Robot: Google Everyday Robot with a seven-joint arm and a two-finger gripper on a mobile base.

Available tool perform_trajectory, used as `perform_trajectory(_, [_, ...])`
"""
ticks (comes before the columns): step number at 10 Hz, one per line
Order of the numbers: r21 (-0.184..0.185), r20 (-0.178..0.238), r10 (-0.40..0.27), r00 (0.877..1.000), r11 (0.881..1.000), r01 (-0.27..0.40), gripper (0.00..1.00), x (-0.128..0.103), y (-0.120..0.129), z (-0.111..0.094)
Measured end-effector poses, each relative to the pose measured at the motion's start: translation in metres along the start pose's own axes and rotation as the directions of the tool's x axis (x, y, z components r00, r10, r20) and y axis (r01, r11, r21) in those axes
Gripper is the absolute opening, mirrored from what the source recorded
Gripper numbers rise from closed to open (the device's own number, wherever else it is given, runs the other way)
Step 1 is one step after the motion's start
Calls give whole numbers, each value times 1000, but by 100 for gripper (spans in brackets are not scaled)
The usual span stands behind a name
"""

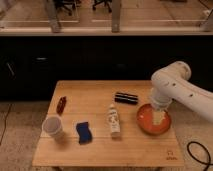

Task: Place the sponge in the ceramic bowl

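Observation:
The dark-blue sponge (84, 132) lies on the wooden table (100, 152), left of centre toward the front. The ceramic bowl (147, 123), orange-red inside, sits at the table's right side. My white arm comes in from the right, and the gripper (159, 117) hangs over the bowl's middle, far from the sponge.
A pale grey cup (52, 127) stands left of the sponge. A white bottle (114, 120) lies between sponge and bowl. A black oblong case (126, 97) rests behind the bottle, and a small red-brown object (61, 104) lies at the left. A dark cabinet runs behind the table.

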Motion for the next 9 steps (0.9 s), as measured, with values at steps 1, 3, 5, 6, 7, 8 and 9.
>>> perform_trajectory(1, [-1,-7,-26,1000,1000,26,80,-15,-1,-2])
perform_trajectory(3, [-5,-17,-57,998,998,57,80,-26,-2,-4])
perform_trajectory(5, [-15,-26,-84,996,996,84,80,-43,-1,-5])
perform_trajectory(6, [-13,-25,-117,993,993,117,80,-64,-4,-6])
perform_trajectory(7, [-14,-27,-143,989,990,142,80,-79,-5,-8])
perform_trajectory(8, [-13,-28,-181,983,983,181,80,-97,-7,-10])
perform_trajectory(9, [-14,-30,-201,979,980,201,80,-104,-5,-9])
